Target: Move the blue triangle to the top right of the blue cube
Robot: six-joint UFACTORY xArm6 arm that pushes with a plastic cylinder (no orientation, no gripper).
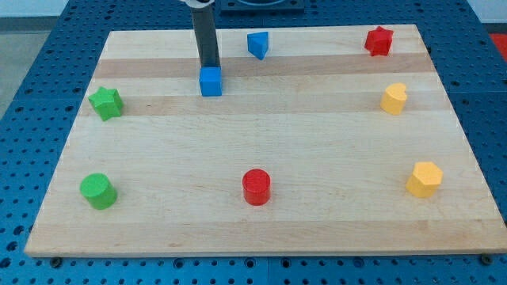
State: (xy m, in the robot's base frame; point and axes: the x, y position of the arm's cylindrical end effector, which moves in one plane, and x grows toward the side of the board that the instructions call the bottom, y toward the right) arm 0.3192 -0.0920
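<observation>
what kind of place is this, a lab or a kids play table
Most likely a robotics lab bench. A wooden board sits on a blue perforated mounting table, small coloured blocks are spread across it, and my tip stands just behind the blue cube, with the blue triangle nearby.

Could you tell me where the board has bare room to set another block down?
The wide middle, between the green star, yellow heart and red cylinder, is bare. It is crowded near the top, where my tip meets the blue cube beside the blue triangle.
</observation>
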